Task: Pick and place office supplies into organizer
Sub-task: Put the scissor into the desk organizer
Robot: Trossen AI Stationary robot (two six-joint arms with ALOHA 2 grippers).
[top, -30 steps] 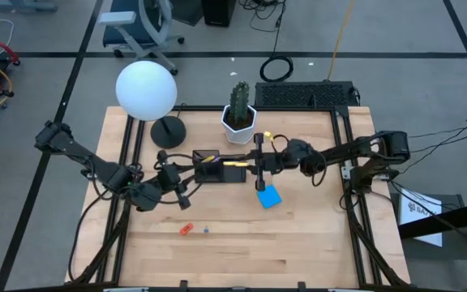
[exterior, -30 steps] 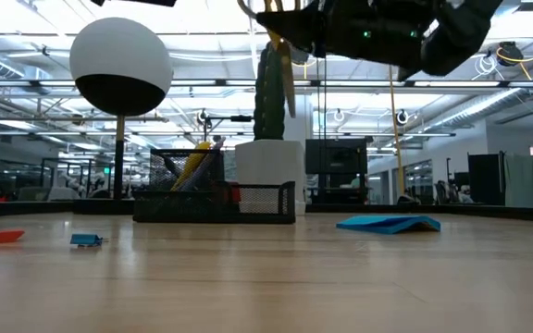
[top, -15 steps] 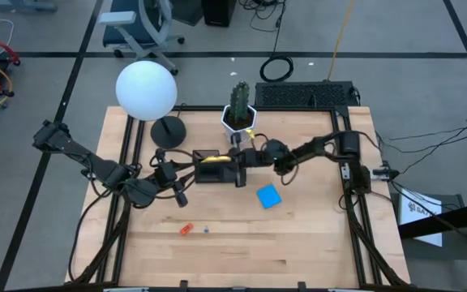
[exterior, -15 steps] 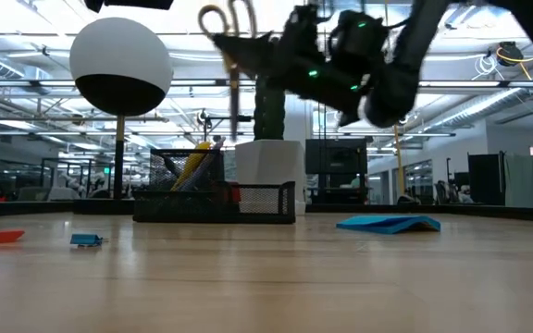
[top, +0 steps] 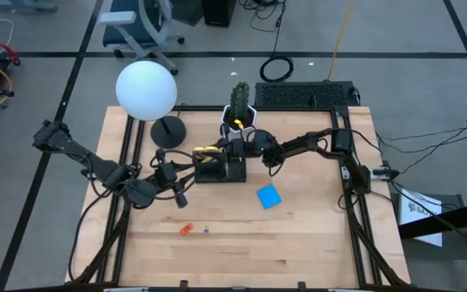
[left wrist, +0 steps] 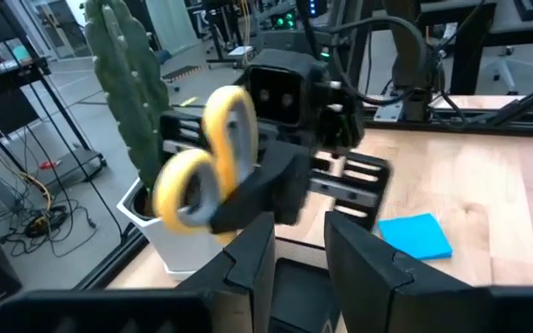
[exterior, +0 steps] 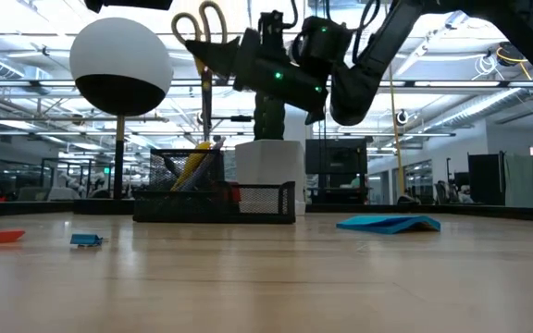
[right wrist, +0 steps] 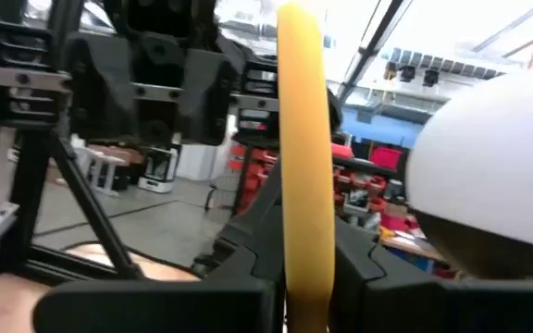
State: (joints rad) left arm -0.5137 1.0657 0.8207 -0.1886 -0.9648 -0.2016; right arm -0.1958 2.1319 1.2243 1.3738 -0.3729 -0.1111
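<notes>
Two grippers in frame, both mine. My right gripper (exterior: 213, 57) has its jaws clamped on the yellow-handled scissors (exterior: 201, 37), held in the air above the black mesh organizer (top: 219, 165). The low view shows the blades hanging straight down with the handle loops on top; from above, the yellow handles can be seen over the organizer's back left corner. My left gripper (top: 186, 161) sits just beside the organizer's left end, fingers (left wrist: 248, 264) a little apart with nothing between them. Its wrist view catches the scissors' loops (left wrist: 204, 162) against the cactus (left wrist: 128, 79). Blue sticky-note pad (top: 269, 195) lies on the table near the organizer's right end. A red-orange piece (top: 186, 229) and a small blue item (top: 207, 229) lie close together, toward the front. The globe lamp (top: 146, 90) stands at back left.
</notes>
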